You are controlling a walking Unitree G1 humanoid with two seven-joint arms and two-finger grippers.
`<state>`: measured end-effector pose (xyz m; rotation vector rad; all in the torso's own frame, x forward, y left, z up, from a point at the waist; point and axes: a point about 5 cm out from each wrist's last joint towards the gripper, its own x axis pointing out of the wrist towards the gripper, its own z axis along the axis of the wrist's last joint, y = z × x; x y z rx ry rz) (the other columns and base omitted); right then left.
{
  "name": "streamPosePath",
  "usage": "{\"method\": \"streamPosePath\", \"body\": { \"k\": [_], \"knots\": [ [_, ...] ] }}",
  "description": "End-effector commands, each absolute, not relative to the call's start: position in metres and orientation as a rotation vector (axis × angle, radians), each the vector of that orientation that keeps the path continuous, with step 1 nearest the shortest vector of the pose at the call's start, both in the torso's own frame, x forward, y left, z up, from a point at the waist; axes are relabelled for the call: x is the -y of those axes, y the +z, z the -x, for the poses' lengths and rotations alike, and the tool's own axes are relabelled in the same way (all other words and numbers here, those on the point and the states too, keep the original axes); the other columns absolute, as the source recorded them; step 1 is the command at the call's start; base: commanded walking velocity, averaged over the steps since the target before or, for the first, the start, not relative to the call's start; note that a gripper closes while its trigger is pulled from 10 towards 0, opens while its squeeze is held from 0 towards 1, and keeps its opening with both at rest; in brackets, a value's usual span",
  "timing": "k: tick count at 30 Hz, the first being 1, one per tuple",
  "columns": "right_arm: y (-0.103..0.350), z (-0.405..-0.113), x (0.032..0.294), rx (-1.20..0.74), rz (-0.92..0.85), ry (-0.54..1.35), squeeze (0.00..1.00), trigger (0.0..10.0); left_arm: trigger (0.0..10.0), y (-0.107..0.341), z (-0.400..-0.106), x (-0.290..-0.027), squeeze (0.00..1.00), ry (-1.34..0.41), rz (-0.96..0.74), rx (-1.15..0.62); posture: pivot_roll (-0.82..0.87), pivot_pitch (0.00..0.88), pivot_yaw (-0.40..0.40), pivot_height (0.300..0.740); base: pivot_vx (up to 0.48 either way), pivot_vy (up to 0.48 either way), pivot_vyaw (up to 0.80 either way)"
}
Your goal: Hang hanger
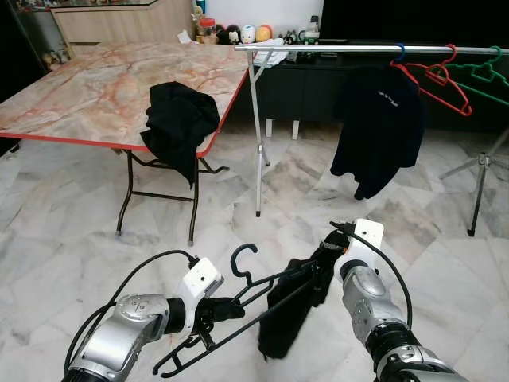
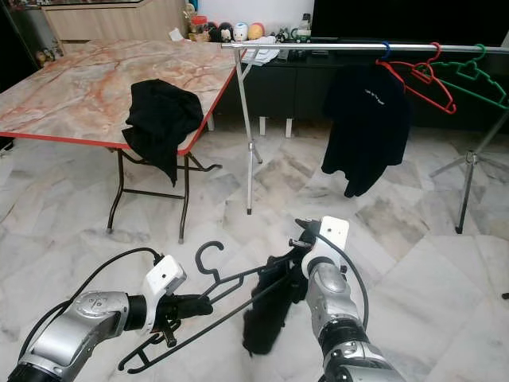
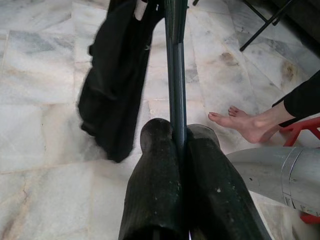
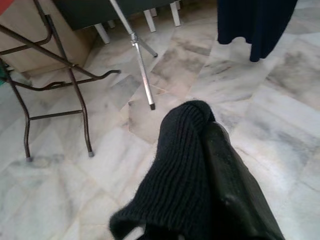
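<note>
Low over the marble floor (image 1: pixel 71 239), short of the rail (image 1: pixel 358 49), the left gripper (image 1: pixel 208 312) pinched its fingers on the black hanger (image 1: pixel 254 290) while the right gripper (image 1: pixel 328 248) clamped the black garment (image 1: pixel 288 314), seemingly steadying it for hanging.

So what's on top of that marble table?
A crumpled black garment lies at the marble table's near edge, partly hanging over it. Small jars and figurines show past the far end; whatever the garment covers is hidden.

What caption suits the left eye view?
The left gripper holds a black hanger, the right gripper dark clothing.
</note>
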<state>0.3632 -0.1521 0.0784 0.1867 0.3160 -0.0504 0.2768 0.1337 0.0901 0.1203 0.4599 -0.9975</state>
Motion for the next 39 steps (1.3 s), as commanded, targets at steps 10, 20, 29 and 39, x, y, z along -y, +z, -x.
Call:
{"method": "streamPosePath", "body": {
  "k": [10, 20, 29, 39],
  "knots": [
    [0.083, -0.365, 0.116, -0.311, -0.227, 0.111, 0.0, 10.0, 10.0, 0.093, -0.29, -0.131, 0.0, -0.904, -0.147, -0.419, 0.12, 0.101, 0.062, 0.74, 0.0, 0.0, 0.0],
    [0.089, -0.367, 0.12, -0.285, -0.243, 0.056, 0.0, 10.0, 10.0, 0.089, -0.291, -0.132, 0.0, -0.875, -0.164, -0.449, 0.12, 0.1, 0.064, 0.74, 0.0, 0.0, 0.0],
    [0.076, -0.362, 0.144, -0.337, -0.238, -0.088, 0.0, 10.0, 10.0, 0.089, -0.295, -0.143, 0.0, -0.805, -0.203, -0.444, 0.12, 0.101, 0.063, 0.74, 0.0, 0.0, 0.0],
    [0.076, -0.362, 0.128, -0.345, -0.245, 0.019, 0.0, 10.0, 10.0, 0.092, -0.297, -0.139, 0.0, -0.817, -0.191, -0.424, 0.12, 0.101, 0.062, 0.74, 0.0, 0.0, 0.0]
  ]
}}
